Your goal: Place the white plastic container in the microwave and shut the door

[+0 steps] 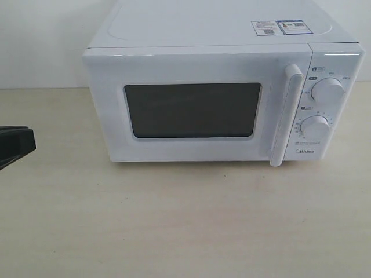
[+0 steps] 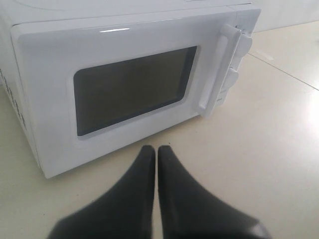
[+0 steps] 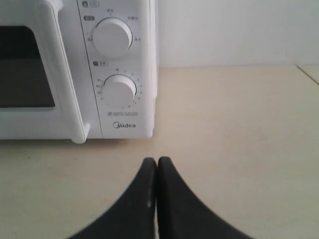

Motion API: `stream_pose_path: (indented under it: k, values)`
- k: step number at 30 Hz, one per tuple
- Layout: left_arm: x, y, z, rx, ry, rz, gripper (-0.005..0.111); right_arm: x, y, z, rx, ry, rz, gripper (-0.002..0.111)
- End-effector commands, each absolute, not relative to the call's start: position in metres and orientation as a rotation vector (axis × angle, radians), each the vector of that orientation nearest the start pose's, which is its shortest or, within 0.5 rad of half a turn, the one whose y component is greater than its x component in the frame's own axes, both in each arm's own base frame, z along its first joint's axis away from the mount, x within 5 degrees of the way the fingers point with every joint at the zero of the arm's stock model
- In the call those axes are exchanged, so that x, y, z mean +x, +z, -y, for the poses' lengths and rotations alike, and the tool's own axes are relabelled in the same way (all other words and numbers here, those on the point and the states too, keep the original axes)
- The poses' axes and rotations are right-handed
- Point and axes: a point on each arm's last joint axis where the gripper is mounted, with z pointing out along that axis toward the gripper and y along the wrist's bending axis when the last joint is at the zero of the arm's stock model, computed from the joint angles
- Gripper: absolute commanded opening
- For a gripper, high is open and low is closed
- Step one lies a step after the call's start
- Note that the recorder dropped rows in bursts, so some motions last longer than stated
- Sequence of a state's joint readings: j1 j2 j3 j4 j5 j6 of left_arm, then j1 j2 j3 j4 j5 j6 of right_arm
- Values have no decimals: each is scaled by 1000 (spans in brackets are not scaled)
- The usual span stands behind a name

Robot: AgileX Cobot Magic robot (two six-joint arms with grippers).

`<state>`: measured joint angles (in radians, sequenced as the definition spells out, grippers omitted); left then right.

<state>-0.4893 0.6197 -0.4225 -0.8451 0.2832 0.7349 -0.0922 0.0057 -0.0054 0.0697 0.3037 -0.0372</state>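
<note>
Both the left gripper [image 2: 157,149] and the right gripper [image 3: 157,160] are matte black. Ahead of the left one, the microwave [image 1: 174,23] is glossy white all over. Its door [image 2: 124,40] is white around a dark grey-brown window [image 2: 132,89], with a white bar handle [image 2: 217,74]. Ahead of the right gripper, two white dials [image 3: 112,37] carry fine grey tick marks and lettering above a grey Midea logo [image 3: 124,125]. The stickers [image 1: 279,27] on top are white with a blue-green patch. Beneath both grippers the table [image 3: 239,129] is pale cream, faintly mottled. The wall [image 3: 234,30] beyond is white.
</note>
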Motion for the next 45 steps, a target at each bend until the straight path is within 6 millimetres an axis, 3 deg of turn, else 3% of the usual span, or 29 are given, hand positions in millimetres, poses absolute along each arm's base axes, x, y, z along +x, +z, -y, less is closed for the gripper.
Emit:
stream_pose_path:
  k: [1, 9, 45]
  values:
    - [103, 286, 78, 539, -592, -1829, 4, 54, 184, 3, 101, -32, -1809, 0]
    - [103, 286, 78, 539, -592, -1829, 4, 54, 183, 1, 34, -12, -1815, 0]
    - [103, 286, 78, 538, -592, -1829, 4, 54, 183, 0, 53, 21, -1817, 0]
